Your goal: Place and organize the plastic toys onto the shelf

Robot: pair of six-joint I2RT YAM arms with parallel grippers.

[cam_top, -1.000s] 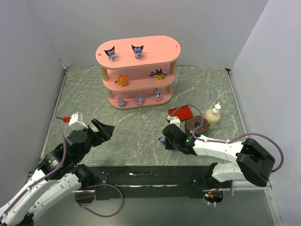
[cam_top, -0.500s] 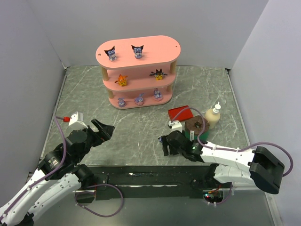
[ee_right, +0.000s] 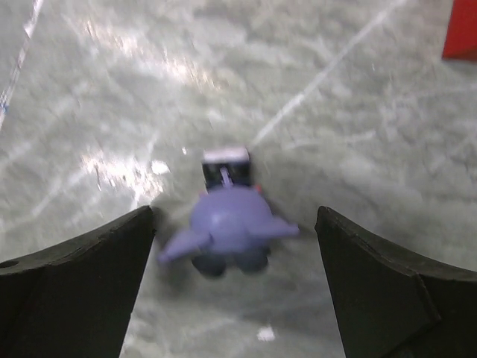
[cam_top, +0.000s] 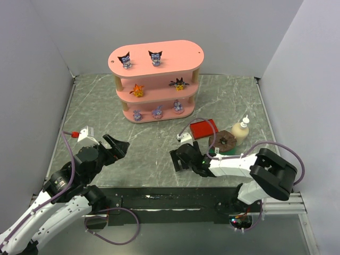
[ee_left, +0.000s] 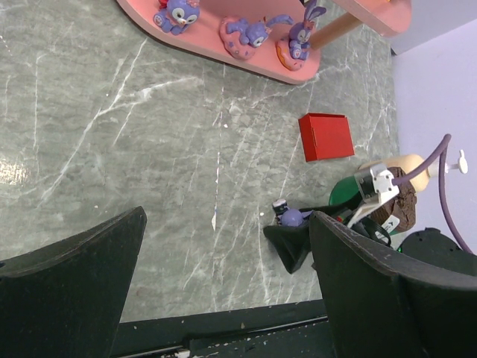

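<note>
The pink three-tier shelf [cam_top: 155, 79] stands at the back. Two dark pointed-ear toys [cam_top: 125, 59] [cam_top: 155, 57] are on its top board. An orange toy [cam_top: 138, 90] and a spiky black one [cam_top: 179, 83] are on the middle board. Three lilac toys [cam_top: 157, 112] [ee_left: 250, 33] line the bottom board. A purple pointed-ear toy [ee_right: 227, 227] [ee_left: 289, 217] lies on the table between the fingers of my open right gripper [ee_right: 234, 250] [cam_top: 178, 158], touching neither; the top view hides it. My left gripper [cam_top: 117, 142] [ee_left: 227, 216] hangs open and empty near the front left.
A flat red box [cam_top: 203, 128] [ee_left: 326, 136] lies right of the shelf. A green cylinder with a brown top [cam_top: 223, 142] and a cream pump bottle [cam_top: 240, 131] stand just behind my right arm. Grey walls close in both sides.
My right gripper has gone from shut to open and shifted left along the near side of the table. The purple toy now lies free between its fingers. The left arm has not moved.
</note>
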